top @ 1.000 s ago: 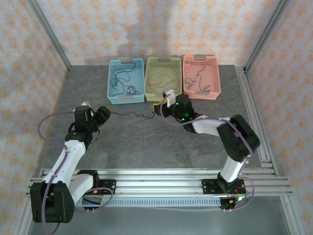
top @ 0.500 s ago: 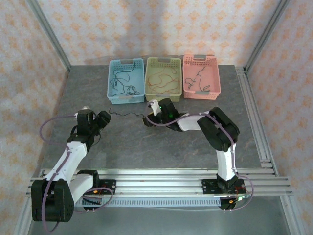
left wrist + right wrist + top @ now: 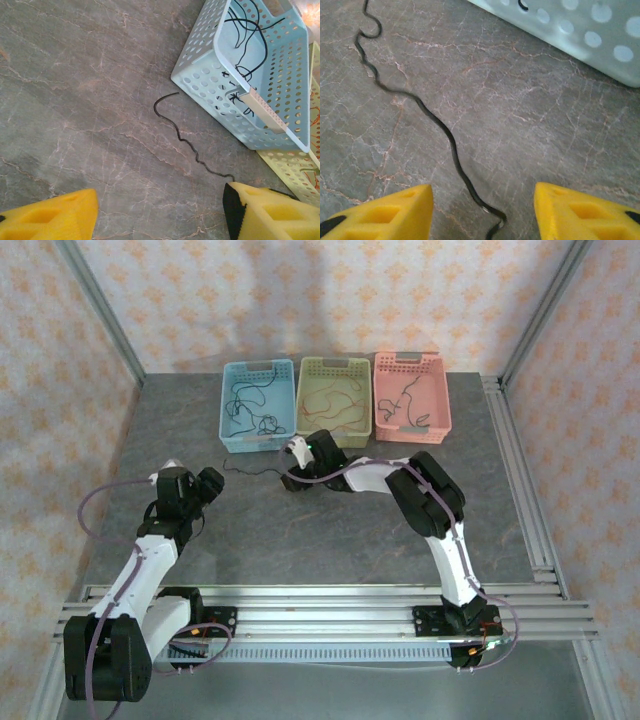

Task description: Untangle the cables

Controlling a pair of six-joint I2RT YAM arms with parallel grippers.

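we note the right gripper (image 3: 482, 210) has swung left toward the blue basket (image 3: 200, 75); its jaws and those of the left gripper (image 3: 160, 215) stand wide and empty; the black cable (image 3: 187, 142) now lies slack on the worktop (image 3: 75, 100) between them, apparently freed for sorting

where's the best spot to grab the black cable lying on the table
Take the cable at its plain end, which lies flat on the table between the right gripper's open fingers. Come straight down from above: the hooked end sits closer to the blue basket, with less room.
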